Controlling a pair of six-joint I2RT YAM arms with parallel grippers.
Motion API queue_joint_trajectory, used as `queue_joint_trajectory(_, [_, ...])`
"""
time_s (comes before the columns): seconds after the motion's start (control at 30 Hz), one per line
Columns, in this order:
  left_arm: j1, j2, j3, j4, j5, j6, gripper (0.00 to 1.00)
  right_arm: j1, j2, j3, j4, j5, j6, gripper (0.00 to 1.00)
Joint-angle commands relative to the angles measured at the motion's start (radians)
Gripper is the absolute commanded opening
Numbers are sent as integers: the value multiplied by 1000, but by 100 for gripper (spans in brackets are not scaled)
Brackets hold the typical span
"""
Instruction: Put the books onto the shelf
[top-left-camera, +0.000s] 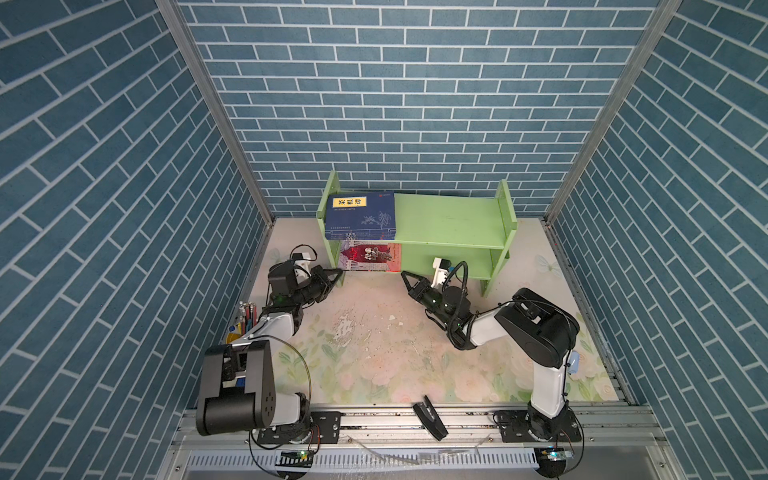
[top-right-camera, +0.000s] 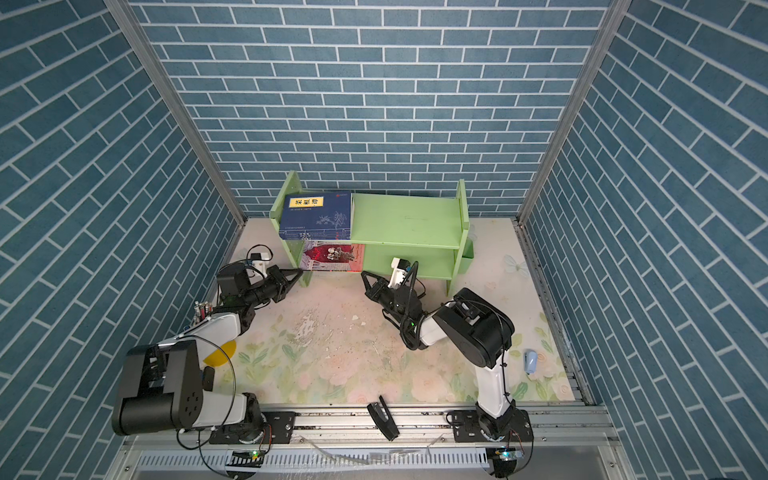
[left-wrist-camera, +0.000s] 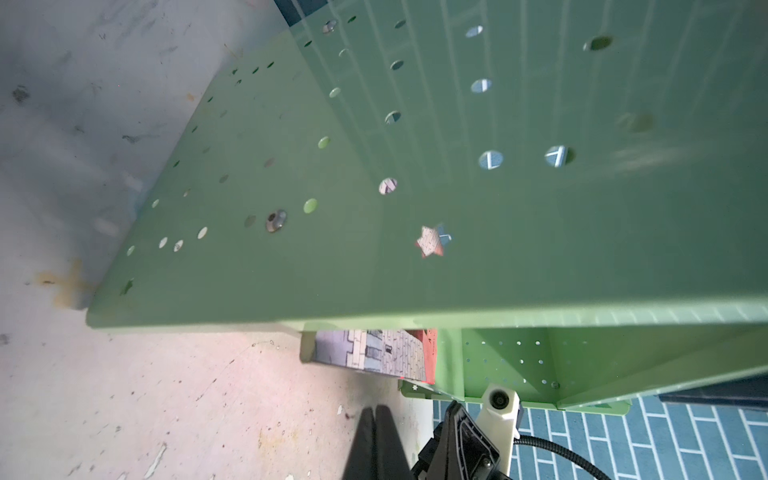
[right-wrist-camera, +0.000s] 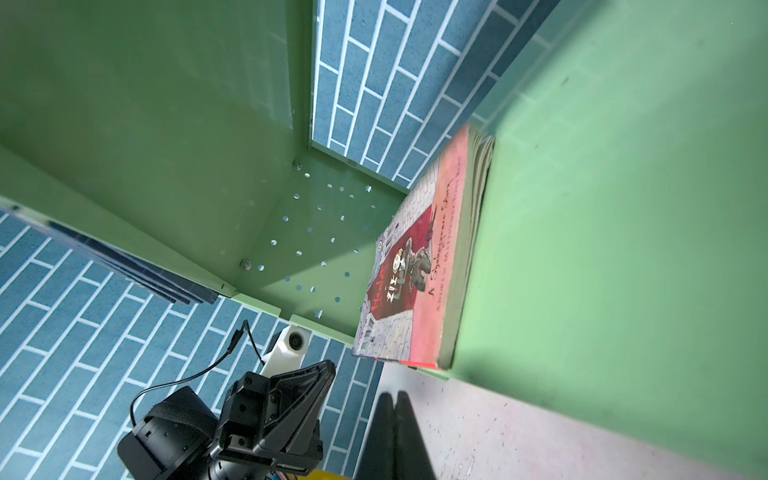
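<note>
Two closed end effectors (top-left-camera: 337, 273) (top-left-camera: 404, 276) low, facing shelf (top-left-camera: 451, 220)

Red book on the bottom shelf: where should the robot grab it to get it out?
The red book lies flat on the lower board of the shelf, under the upper board and next to a side panel. So probably pinch its near edge, coming straight in from the open front, one jaw above and one below.
</note>
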Motion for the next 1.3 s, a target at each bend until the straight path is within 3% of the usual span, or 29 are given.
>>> queue_joint_trajectory(0.0, [9,-1,0,-42,-12,48,0,-9,-29,-14,27,27,-19,0])
queue_joint_trajectory(0.97, [34,75,32,-16,-24,59,0,-39,-6,27,-19,59,13,0])
queue_joint_trajectory(1.27, [40,86,30,12,-16,30,0,-39,-7,76,-125,48,19,0])
